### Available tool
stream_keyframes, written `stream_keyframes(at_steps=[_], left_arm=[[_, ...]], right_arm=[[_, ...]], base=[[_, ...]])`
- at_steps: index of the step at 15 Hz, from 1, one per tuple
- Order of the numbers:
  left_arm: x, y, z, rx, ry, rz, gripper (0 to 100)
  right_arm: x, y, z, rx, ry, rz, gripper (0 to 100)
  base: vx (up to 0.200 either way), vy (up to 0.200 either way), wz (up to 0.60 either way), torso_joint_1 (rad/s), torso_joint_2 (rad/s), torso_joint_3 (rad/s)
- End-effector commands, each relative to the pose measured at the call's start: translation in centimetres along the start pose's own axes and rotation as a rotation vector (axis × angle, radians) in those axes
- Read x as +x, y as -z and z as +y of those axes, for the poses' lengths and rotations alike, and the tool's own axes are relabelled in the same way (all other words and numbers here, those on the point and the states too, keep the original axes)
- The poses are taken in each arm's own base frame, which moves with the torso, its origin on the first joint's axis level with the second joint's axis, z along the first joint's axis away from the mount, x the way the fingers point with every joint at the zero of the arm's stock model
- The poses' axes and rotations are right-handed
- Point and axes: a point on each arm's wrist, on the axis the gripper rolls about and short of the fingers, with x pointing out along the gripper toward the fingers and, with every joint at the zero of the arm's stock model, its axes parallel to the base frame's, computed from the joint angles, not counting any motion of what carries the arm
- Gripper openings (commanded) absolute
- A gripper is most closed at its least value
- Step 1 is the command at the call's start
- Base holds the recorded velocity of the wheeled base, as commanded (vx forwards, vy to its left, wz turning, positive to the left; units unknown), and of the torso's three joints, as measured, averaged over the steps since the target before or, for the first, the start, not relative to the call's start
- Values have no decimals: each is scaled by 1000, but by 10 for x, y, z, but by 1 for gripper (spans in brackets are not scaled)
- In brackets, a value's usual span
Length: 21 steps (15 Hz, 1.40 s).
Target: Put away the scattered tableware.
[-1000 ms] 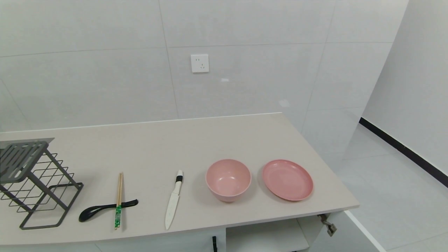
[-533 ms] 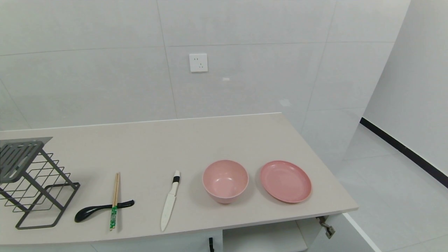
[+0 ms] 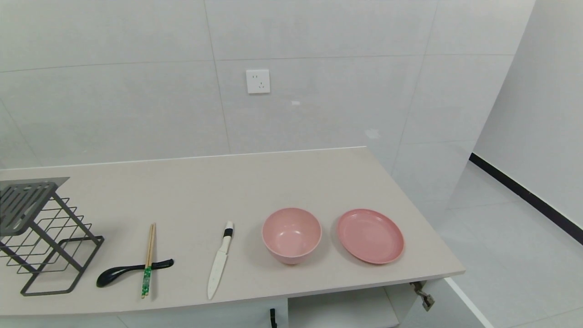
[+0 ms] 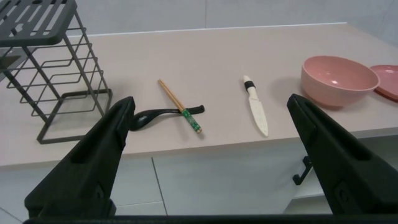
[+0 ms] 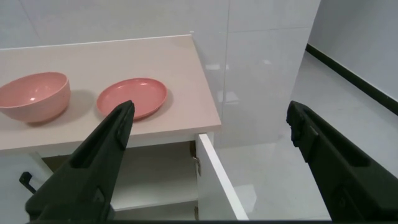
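Left gripper [image 4: 209, 102]: fingers wide apart, empty, held off the counter's [image 4: 217, 50] front edge, facing the chopsticks [image 4: 179, 104], spoon [image 4: 163, 114] and knife [image 4: 255, 113].
Right gripper [image 5: 210, 107]: fingers wide apart, empty, held before the open cabinet door [image 5: 217, 180], facing the plate [image 5: 132, 97] and bowl [image 5: 32, 95].
Tableware: chopsticks lie across the spoon, near the rack [image 3: 41, 232]; knife, bowl and plate follow in a row toward the counter's right end.

Smooth, slightly shiny pink plastic in the bowl [image 3: 291, 234] and the plate [image 3: 370, 235] just beside it. Left of the bowl: matt white knife [image 3: 219, 262], bare wood chopsticks [image 3: 148, 259], glossy black spoon [image 3: 132, 269], dull dark metal wire rack [image 3: 45, 237]. Smooth matt countertop [image 3: 227, 182] under the bowl.
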Motion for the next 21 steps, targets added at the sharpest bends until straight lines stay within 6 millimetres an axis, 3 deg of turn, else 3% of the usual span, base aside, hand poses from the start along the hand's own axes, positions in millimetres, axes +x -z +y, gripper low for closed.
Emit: stream_keyframes(at_steps=[1, 4, 6, 8, 12, 15, 21], left_arm=[[0, 0, 0, -1, 0, 1, 100], [0, 0, 0, -2, 0, 1, 100], [0, 0, 0, -2, -1, 1, 100], [0, 0, 0, -1, 0, 1, 100], [0, 0, 0, 2, 0, 1, 100], [0, 0, 0, 5, 0, 1, 100], [0, 0, 0, 5, -1, 1, 100]], right_arm=[[0, 0, 0, 3, 0, 2, 100], [0, -2, 1, 17, -27, -20, 100], [-9, -50, 2, 47, -39, -331, 100], [-3, -70, 4, 2, -117, -295, 100], [25, -64, 7, 25, -292, -10, 100], [49, -67, 9, 42, -326, 152, 100], [73, -58, 13, -17, -409, 324, 100]], base=[[0, 0, 0, 0, 0, 0], [0, 0, 0, 0, 0, 0], [0, 0, 0, 0, 0, 0], [0, 0, 0, 0, 0, 0], [0, 0, 0, 0, 0, 0], [0, 0, 0, 0, 0, 0], [0, 0, 0, 0, 0, 0]])
